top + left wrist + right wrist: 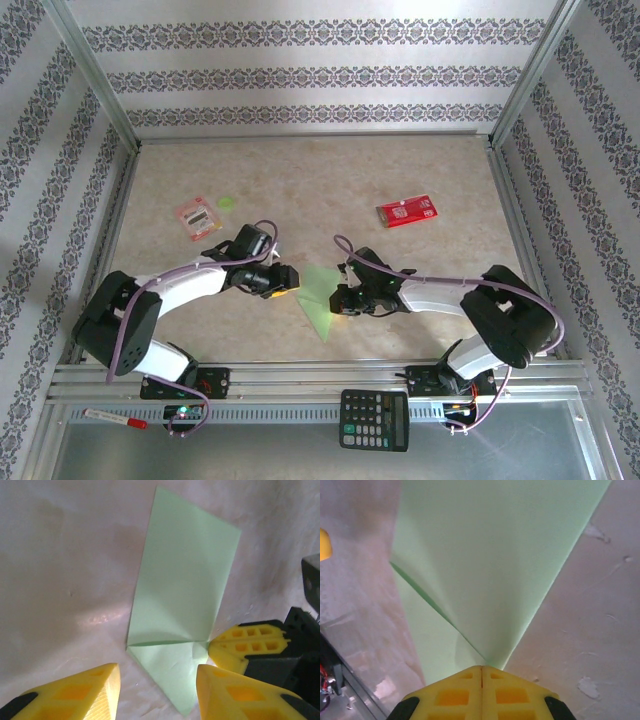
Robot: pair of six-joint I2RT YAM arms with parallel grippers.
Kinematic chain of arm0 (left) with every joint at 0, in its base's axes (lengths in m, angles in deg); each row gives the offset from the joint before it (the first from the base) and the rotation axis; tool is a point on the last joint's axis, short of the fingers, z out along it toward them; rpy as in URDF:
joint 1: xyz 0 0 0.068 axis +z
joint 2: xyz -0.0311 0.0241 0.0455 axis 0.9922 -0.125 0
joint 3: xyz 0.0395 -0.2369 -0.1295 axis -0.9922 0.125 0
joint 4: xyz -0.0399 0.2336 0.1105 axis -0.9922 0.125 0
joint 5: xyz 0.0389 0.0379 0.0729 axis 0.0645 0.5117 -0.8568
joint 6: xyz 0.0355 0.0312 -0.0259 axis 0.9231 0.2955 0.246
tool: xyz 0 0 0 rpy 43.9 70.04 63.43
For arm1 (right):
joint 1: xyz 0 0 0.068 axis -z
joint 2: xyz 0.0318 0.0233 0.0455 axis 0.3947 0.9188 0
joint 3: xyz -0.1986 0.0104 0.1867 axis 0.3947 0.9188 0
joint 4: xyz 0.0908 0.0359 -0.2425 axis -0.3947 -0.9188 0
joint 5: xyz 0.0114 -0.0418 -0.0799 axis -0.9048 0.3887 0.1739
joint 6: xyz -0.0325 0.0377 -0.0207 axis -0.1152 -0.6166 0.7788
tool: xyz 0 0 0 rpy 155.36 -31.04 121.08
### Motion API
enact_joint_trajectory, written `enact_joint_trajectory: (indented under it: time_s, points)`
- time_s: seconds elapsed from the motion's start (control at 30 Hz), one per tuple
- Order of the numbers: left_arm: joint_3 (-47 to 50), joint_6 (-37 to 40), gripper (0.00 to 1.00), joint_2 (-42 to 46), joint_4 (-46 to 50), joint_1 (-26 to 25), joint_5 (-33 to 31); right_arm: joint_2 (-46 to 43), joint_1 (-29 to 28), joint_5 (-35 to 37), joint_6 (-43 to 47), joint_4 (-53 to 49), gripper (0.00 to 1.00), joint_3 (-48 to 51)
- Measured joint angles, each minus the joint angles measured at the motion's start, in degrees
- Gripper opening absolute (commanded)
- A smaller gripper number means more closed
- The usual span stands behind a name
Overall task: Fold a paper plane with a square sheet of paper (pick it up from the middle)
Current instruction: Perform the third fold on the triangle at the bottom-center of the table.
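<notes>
1. We find the creased square sheet of paper [185, 580] on the surface [330, 180] between both hands, open room beyond.
2. The left hand [156, 672] gapes at one corner.
3. The right hand [481, 669] clamps a paper edge (fingers together).

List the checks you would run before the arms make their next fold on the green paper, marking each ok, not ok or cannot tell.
1. The right gripper is shut on the green paper: ok.
2. The left gripper is open and grips nothing: ok.
3. The paper is folded into a finished plane: not ok, only partly creased.
4. The red packet lies well apart from the paper: ok.
5. The folded edges line up exactly: cannot tell.
</notes>
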Motion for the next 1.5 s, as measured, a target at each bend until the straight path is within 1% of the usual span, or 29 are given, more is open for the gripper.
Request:
enact_joint_trajectory:
  time_s: [0.37, 0.67, 0.97, 1.33, 1.4, 1.5]
  points:
    - [-1.4, 1.2, 0.46, -6.0, 0.8, 0.0, 5.3, 1.2, 0.3, -0.9, 0.8, 3.0, 0.00, 0.7]
    - [-3.4, 1.3, 0.45, -8.7, 0.8, 0.0, 6.1, 1.2, 0.4, -1.0, 0.8, 3.9, 0.00, 1.0]
    - [-3.4, 1.3, 0.44, -9.2, 0.3, 0.0, 6.9, 1.2, 0.4, -1.1, 0.8, 4.7, 0.00, 1.4]
    - [-3.4, 1.3, 0.43, -9.2, -2.1, 0.0, 9.2, 1.2, 0.4, -1.1, 0.8, 5.0, 0.00, 1.5]
    - [-3.3, 1.3, 0.41, -9.2, -2.5, 0.0, 9.4, 1.2, 0.5, -1.1, 0.8, 5.0, 0.00, 1.5]
    - [-3.3, 1.6, 0.34, -9.2, -3.0, 0.0, 9.6, 1.2, 0.8, -1.3, 1.0, 5.0, 0.00, 1.5]
